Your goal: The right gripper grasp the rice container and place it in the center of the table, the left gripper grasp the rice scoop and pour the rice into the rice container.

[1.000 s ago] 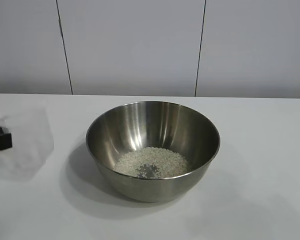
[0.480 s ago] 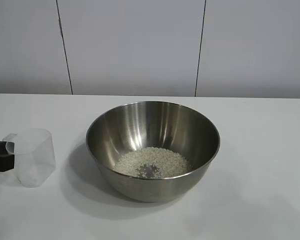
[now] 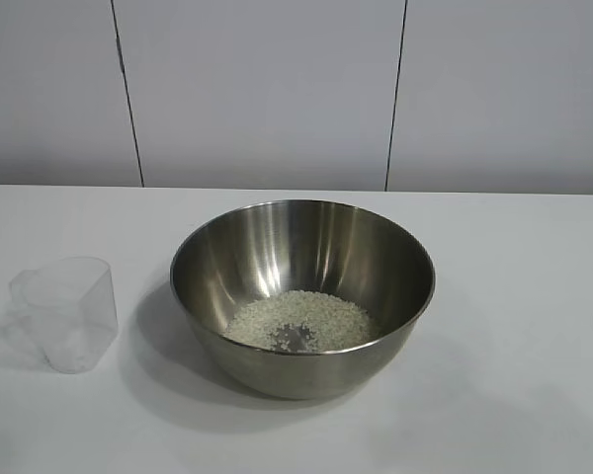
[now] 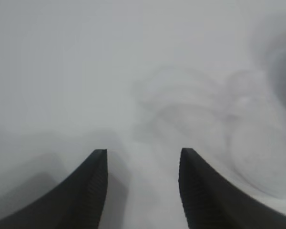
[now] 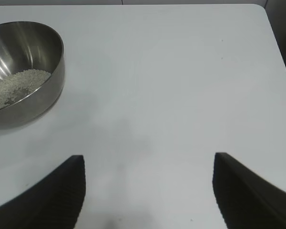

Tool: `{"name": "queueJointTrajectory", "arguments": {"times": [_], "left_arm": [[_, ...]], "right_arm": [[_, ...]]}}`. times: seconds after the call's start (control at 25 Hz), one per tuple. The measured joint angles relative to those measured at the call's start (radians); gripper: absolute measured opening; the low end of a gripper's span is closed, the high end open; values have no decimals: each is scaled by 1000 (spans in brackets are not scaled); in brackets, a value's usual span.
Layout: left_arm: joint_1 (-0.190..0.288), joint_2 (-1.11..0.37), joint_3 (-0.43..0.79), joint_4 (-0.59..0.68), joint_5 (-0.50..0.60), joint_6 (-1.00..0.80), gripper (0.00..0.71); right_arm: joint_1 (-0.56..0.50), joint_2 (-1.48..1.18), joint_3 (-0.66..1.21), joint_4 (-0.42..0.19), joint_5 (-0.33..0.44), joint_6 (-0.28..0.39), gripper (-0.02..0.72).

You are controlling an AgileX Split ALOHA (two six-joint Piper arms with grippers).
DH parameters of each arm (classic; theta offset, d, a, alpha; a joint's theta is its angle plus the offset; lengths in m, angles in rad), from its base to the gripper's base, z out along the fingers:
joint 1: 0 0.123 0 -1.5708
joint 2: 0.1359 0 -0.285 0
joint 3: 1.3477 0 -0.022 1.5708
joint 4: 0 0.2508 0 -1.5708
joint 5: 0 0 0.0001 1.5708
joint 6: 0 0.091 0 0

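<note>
**Rice container holds the rice; scoop stands apart at the left**

The rice container [image 3: 302, 296] sits at the middle of the table [image 3: 514, 296], with the rice [image 3: 298, 321] heaped in its bottom. The rice scoop [image 3: 67, 312] stands upright on the table to the container's left, near it but not touching, with nothing gripping it.

The left gripper [image 4: 143, 191] shows only in its own wrist view: its two dark fingers [image 4: 88, 195] stand apart with nothing between them, above the white surface, with a blurred pale shape ahead of them.

The right gripper [image 5: 148, 191] hangs low over bare table at the right side, well clear of the container [image 5: 19, 71], its fingers [image 5: 62, 191] spread wide and holding nothing.

The tabletop is plain white. Behind it runs a pale panelled wall [image 3: 267, 89] with dark vertical seams.
</note>
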Motion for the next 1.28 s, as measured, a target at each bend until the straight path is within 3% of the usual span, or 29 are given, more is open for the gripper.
{"name": "queueJointTrajectory", "arguments": {"times": [0.16,0.32,0.52,0.6,0.76,0.84,0.92,0.96,1.04,1.16,1.28], "left_arm": [[88,0,-100,-38,0,-16,328],[257,-24,-173,18,1,-73,313],[496,-179,-199,354,156,-241,309],[556,-293,-214,540,273,-345,300],[578,-598,-311,956,563,-745,272],[578,-758,-383,1238,681,-1047,267],[580,-886,-465,1546,728,-1377,266],[581,-944,-510,1717,707,-1567,266],[584,-1027,-580,1880,584,-1810,265],[587,-1132,-647,1960,343,-1925,206],[587,-1251,-660,1974,182,-1948,124]], "right_arm": [[0,0,0,0,1,0,516],[0,0,0,0,1,0,516],[0,0,0,0,1,0,516],[0,0,0,0,1,0,516],[0,0,0,0,1,0,516],[0,0,0,0,1,0,516],[0,0,0,0,1,0,516],[0,0,0,0,1,0,516],[0,0,0,0,1,0,516],[0,0,0,0,2,0,516],[0,0,0,0,2,0,516]]}}
